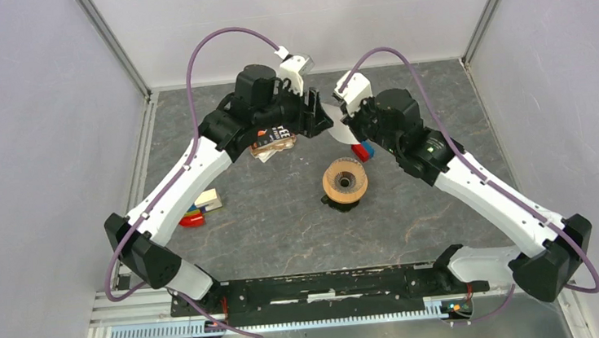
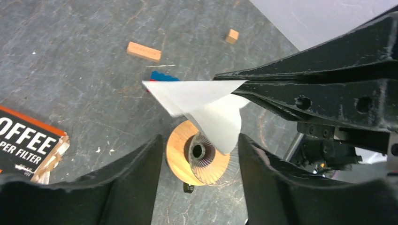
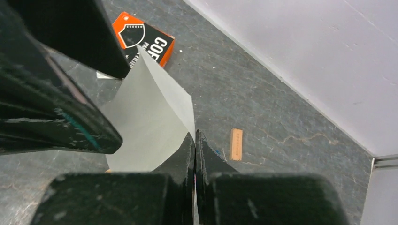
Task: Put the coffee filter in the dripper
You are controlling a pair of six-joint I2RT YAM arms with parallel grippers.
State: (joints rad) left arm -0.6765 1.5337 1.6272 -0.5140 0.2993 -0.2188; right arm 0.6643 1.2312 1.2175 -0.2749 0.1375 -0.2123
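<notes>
The coffee filter (image 1: 337, 126) is a white paper cone held in the air above the back of the table. My right gripper (image 3: 195, 137) is shut on its edge; the filter (image 3: 150, 122) fans out to the left of the fingers. In the left wrist view the filter (image 2: 202, 101) hangs just above the dripper (image 2: 187, 154), held by the right gripper's fingers (image 2: 263, 79). My left gripper (image 2: 199, 137) is open, its fingers wide apart either side of the filter and not touching it. The dripper (image 1: 344, 181) stands on the table, tan ribbed top up, nearer than both grippers (image 1: 331, 114).
The orange-and-black COFFEE packet (image 1: 272, 141) lies under the left arm and shows in the wrist views (image 2: 26, 145) (image 3: 145, 40). Wooden blocks (image 2: 143, 51) (image 3: 236, 144) and a red-and-blue brick (image 1: 362, 150) lie near the back. More bricks (image 1: 201, 206) lie at the left.
</notes>
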